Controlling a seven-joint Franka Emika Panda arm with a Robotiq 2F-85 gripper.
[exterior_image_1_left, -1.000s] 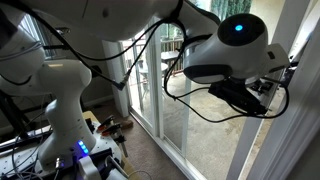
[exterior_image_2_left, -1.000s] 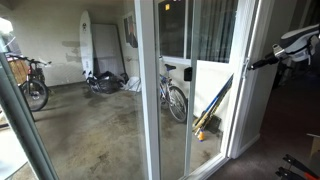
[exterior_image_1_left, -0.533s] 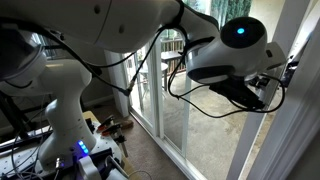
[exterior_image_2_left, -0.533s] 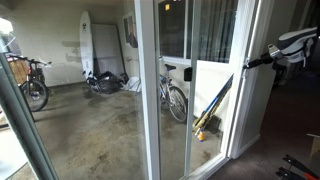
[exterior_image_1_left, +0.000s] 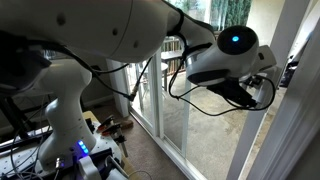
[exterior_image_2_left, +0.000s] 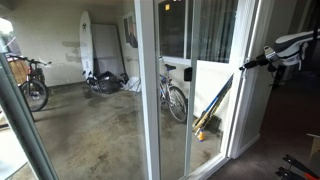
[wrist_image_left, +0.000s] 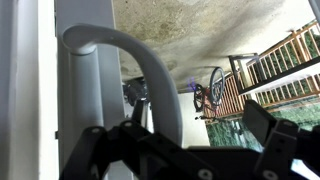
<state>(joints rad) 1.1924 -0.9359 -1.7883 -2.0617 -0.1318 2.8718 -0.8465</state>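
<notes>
Door handle is curving off the sliding door frame, filling your wrist view just ahead of your tool. Tool fingers are standing spread, it seems, pinching nothing; that part is showing dark. Bicycle is leaning outside behind the glass.

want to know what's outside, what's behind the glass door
A bicycle stands behind the glass door, long-handled tools lean beside it, and a surfboard rests against the far wall. The door frame hides part of the bicycle.
</notes>
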